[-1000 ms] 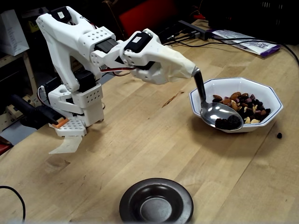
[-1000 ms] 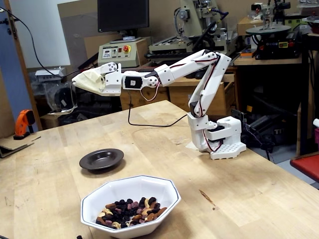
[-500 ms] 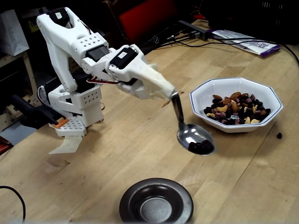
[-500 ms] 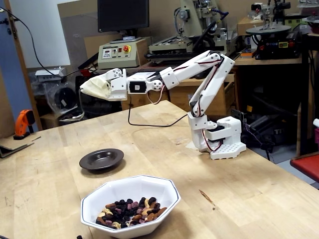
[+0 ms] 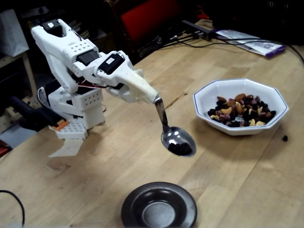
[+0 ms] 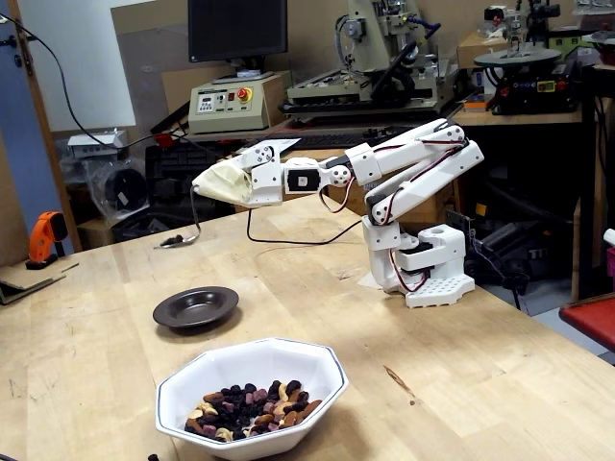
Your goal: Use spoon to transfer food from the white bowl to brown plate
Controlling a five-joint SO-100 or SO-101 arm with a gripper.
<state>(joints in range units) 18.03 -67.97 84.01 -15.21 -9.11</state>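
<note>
On table: 1 white bowl (image 5: 237,102), 1 brown plate (image 5: 159,205). In the air: 1 loaded spoon (image 5: 176,139).

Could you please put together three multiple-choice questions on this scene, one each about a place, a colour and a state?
1. Where is the spoon in a fixed view?
A. Inside the white bowl
B. In the air between the white bowl and the brown plate
C. Lying on the table

2. What colour is the food in the spoon?
A. Dark
B. Green
C. Bright red

3. What state is the brown plate in?
A. Heaped with nuts
B. Upside down
C. Empty

Answers: 1 B, it hangs clear of both dishes. 2 A, only dark pieces show. 3 C, its centre is bare in both fixed views.
</note>
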